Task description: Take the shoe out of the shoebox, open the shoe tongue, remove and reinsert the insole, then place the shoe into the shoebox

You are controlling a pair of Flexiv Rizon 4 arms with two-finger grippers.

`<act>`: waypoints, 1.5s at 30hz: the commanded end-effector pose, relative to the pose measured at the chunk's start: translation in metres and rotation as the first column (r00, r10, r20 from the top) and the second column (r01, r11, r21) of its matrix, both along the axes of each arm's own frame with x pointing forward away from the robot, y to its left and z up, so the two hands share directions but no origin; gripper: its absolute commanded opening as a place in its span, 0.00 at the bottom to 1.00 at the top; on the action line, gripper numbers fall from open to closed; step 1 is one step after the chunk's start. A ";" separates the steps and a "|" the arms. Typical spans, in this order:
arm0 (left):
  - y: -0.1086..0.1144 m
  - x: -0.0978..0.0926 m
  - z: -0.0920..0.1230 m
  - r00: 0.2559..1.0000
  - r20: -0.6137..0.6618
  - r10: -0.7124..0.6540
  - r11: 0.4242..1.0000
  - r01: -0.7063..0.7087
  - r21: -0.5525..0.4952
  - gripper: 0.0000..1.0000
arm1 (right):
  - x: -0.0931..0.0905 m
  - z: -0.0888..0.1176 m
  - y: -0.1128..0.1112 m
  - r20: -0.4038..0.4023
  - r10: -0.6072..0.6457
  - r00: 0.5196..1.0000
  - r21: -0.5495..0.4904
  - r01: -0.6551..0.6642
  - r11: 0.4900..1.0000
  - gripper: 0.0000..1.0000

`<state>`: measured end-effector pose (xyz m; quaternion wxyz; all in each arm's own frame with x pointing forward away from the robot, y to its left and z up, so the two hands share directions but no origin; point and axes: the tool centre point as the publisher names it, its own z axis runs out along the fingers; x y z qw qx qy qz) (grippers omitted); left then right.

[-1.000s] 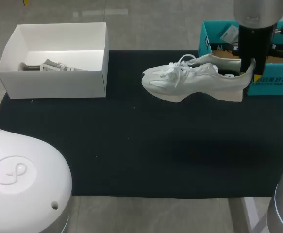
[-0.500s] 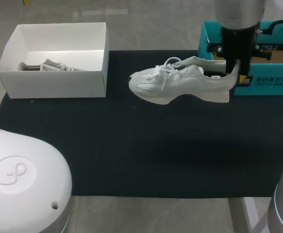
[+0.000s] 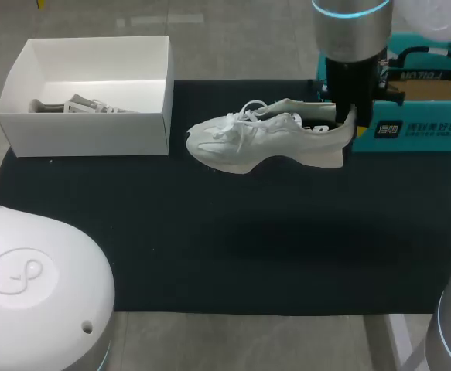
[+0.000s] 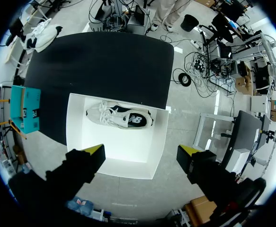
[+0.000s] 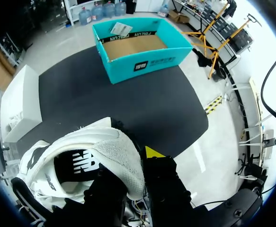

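Right end effector (image 3: 350, 124) is clamped on the heel of the white shoe (image 3: 264, 143), one finger inside the collar and one on the outside of the heel. In the head view the shoe hangs right of centre in the upper half of the frame, toe pointing toward the frame's left, laces up, and it sits clear above the black desk (image 3: 210, 255) rather than on it. The teal shoebox (image 3: 422, 129) is just behind it at the upper right edge.

The right wrist view gives you the grip up close: right end effector (image 5: 135, 172) with the padded heel of the white shoe (image 5: 95, 151) squeezed between the fingers, and the dark inside of the shoe visible. Ahead of the fingers, well past the shoe, you can look straight into the teal shoebox (image 5: 142, 64) and see its brown cardboard floor, which the head view mostly hides behind the arm.

The left end effector never shows in the head view, only the left arm (image 3: 32, 286) bulking up the lower left corner. The left wrist view fills that in: left end effector (image 4: 145, 156) is released, fingers spread wide, nothing between them, high over the white box (image 4: 81, 142). Ahead of the fingers a second shoe (image 4: 120, 116) sits upright in that box. The head view only shows a sliver of that second shoe (image 3: 78, 104) in the white box (image 3: 86, 131) at the upper left.
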<state>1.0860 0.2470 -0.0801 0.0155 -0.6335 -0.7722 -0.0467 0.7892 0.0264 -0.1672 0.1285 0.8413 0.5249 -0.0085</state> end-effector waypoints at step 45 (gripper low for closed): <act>0.000 0.000 0.000 1.000 0.000 -0.001 1.000 0.001 0.002 1.00 | -0.007 -0.178 0.014 0.008 -0.141 0.990 -0.077 0.141 0.987 0.00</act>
